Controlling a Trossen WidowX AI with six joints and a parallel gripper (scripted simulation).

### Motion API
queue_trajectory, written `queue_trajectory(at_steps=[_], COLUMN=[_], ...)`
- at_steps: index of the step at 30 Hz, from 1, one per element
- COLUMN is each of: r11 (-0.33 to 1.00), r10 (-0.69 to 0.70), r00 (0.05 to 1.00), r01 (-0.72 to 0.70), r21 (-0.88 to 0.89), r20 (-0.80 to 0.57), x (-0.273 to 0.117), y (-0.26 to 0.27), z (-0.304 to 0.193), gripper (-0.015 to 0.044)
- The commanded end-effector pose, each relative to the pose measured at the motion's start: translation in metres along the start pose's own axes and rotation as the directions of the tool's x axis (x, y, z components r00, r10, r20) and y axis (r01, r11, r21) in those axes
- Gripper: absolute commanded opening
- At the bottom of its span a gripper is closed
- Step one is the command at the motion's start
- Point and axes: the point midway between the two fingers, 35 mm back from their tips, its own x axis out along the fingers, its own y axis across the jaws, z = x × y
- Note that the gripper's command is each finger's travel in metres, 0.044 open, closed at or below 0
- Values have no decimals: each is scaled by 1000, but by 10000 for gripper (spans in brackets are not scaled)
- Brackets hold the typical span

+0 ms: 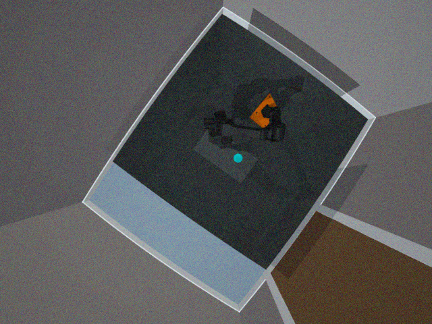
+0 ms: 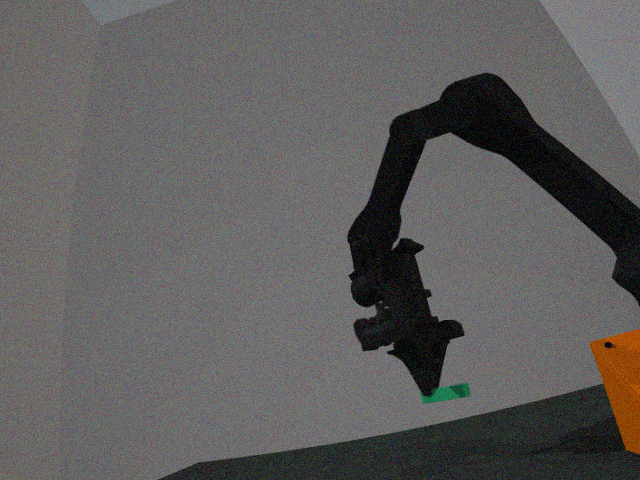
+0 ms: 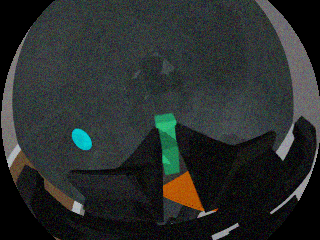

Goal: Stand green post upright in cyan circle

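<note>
The green post lies roughly level in the air, a little above the dark floor, tilted slightly in the exterior view. My gripper is shut on it near one end; the rest of the post reaches out on the arm-base side. The post cannot be made out in the top view, where the arm is over that area. The flat cyan circle is uncovered, off to the left of the gripper in the wrist view. It is not in view in the exterior view.
The orange block stands at the arm's base. A faint grey rectangle lies around the circle. A pale blue strip and pale walls border the dark area.
</note>
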Motion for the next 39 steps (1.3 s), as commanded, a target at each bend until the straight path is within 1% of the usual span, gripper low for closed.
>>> queue_trajectory(at_steps=[1,9,39], r11=[1000,1000,989], r10=[-8,-9,-15], r00=[1000,1000,1000], r01=[8,9,17], r21=[-11,-18,-150], r20=[6,7,15], x=[-18,-23,-36], y=[1,5,96], z=[-2,-3,-16], gripper=[23,23,23])
